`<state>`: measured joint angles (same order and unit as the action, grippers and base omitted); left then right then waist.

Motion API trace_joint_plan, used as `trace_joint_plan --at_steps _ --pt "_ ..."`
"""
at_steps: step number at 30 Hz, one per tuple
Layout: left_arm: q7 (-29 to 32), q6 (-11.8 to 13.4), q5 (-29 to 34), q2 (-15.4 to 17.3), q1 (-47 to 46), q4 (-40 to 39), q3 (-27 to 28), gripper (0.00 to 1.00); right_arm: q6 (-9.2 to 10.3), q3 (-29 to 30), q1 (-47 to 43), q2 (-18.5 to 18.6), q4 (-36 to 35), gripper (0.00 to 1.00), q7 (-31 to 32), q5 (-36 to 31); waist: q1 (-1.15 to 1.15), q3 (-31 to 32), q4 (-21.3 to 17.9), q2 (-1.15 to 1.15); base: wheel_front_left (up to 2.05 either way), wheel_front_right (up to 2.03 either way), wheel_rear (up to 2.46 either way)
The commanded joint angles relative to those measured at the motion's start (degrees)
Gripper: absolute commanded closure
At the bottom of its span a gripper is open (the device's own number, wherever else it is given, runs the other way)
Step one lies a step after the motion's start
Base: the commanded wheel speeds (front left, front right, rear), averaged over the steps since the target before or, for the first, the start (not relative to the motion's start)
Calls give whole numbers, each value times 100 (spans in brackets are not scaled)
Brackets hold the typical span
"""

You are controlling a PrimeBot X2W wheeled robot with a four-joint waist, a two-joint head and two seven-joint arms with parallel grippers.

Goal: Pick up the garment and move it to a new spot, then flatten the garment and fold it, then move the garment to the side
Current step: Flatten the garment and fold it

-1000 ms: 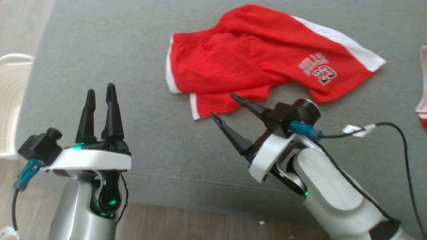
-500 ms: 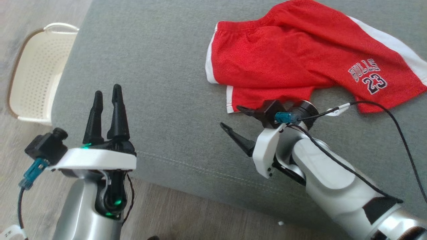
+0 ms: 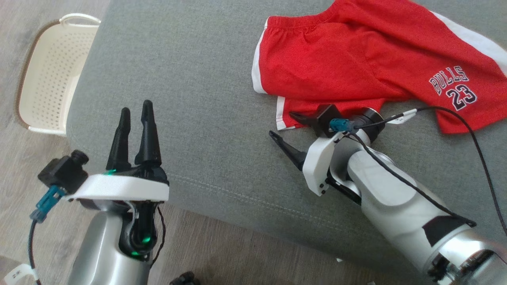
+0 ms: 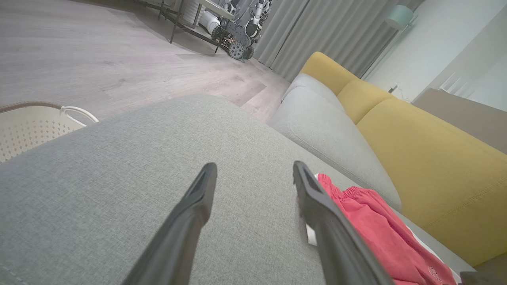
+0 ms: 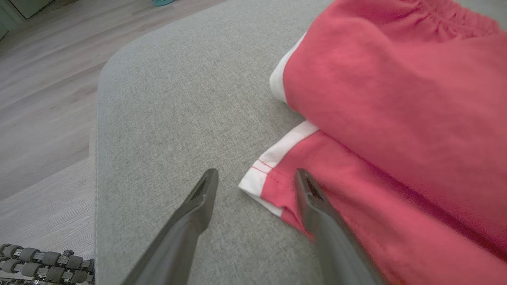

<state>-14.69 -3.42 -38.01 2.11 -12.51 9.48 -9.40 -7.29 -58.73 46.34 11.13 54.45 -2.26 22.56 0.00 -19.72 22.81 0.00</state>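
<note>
Overhead, the red shorts [image 3: 336, 67] lie on the grey cushion [image 3: 190, 79], long axis left to right; the right gripper [image 3: 281, 123], wide open and empty, sits at their near-left hem — far closer than the left gripper [image 3: 136, 107], open too and empty. Left wrist: shorts off right. Right wrist: the white hem corner [image 5: 257, 180] lies between the spread fingers [image 5: 190, 221].

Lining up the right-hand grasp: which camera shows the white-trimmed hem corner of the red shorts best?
The right wrist view: the hem corner lies close up between the open fingers of the right gripper. The head view shows it small, beside that gripper's upper finger. The left wrist view catches just a white sliver by its own finger.
</note>
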Motion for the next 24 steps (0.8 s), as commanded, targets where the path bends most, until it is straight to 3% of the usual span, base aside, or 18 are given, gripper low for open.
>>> trace_joint_plan --at_steps 1,4,5,6,7,15,22,24 --pt "-30 29 -71 77 -222 -208 156 0 -20 -61 26 -147 -44 0 -37 72 0 -29 15 0 0 0 0" --pt "-30 43 -98 77 -256 -217 115 0 -20 -142 86 -190 137 0 2 125 0 -77 39 0 0 0 0" --pt "-30 44 -103 77 -265 -218 106 0 -20 -170 104 -200 190 22 11 147 0 -90 45 0 0 0 0" --pt "-30 44 -107 77 -273 -219 103 0 -20 -189 121 -208 242 69 20 177 0 -100 48 0 0 0 0" --pt "-30 44 -111 77 -280 -217 105 0 -20 -214 135 -219 289 100 28 209 0 -106 47 0 0 0 0" --pt "-30 4 -19 76 -234 -158 285 0 -20 -384 270 -198 342 100 -253 420 0 72 -304 0 0 0 0" --pt "-30 -76 184 76 -151 -33 513 0 -20 -548 70 9 0 100 -522 587 0 563 -961 0 0 0 0" --pt "-30 -105 281 76 -118 24 591 0 -20 -658 -76 298 -335 100 -524 699 0 814 -1344 0 0 0 0"
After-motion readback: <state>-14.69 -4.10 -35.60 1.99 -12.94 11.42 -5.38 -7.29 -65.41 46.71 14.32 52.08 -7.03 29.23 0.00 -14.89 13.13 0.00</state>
